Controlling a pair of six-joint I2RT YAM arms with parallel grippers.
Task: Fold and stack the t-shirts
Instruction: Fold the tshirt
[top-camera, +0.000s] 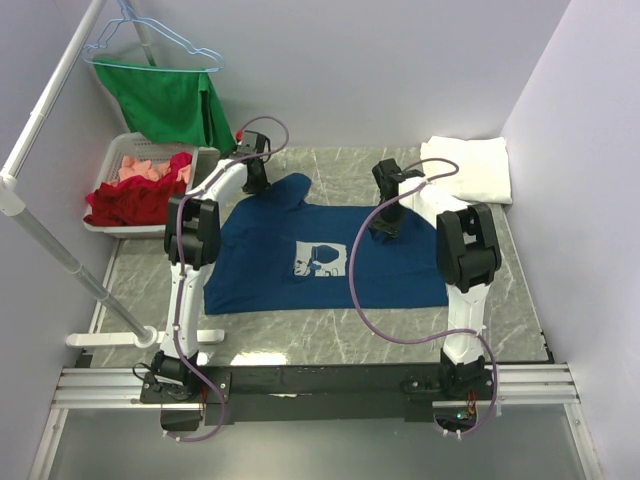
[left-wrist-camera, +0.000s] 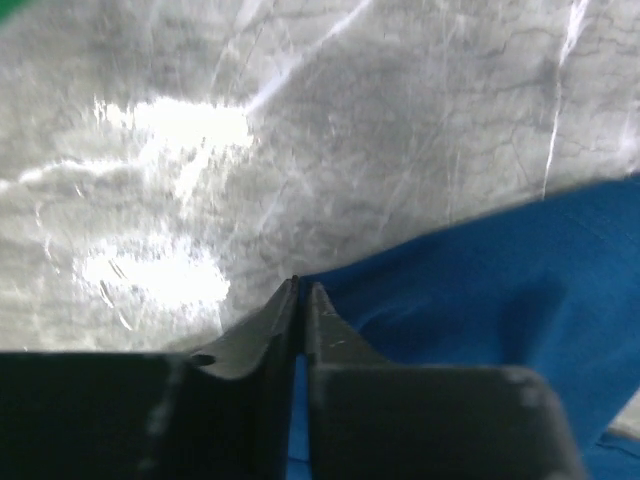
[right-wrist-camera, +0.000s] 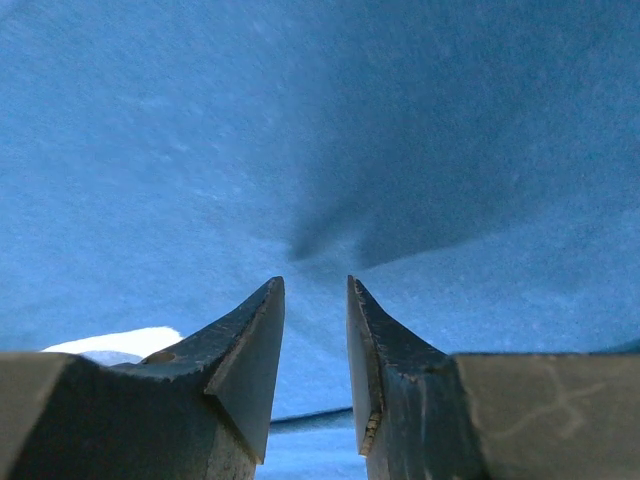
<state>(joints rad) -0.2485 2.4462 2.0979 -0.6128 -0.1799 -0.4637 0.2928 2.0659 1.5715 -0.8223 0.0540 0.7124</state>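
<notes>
Mid-table, navy shirt (top-camera: 400, 272) lies flat, print (top-camera: 320, 260) up; white shirt (top-camera: 468, 168) sits folded at far right. Our read: first fold is being set up. Left gripper (left-wrist-camera: 302, 290) is pinched onto the far-left sleeve (top-camera: 290, 190) edge. Right gripper (right-wrist-camera: 315, 285) stands parted over the shirt's right part, cloth creased beneath, nothing held. Next we need it clamped, then an even two-arm lift. Cotton is limp; marble-look table (top-camera: 300, 335) is slick.

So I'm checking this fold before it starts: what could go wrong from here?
The left tool is shut at the very edge of the navy t-shirt, so the cloth may slip out when lifted. The right tool stands open over the cloth; lifting one side alone could bunch it.
</notes>
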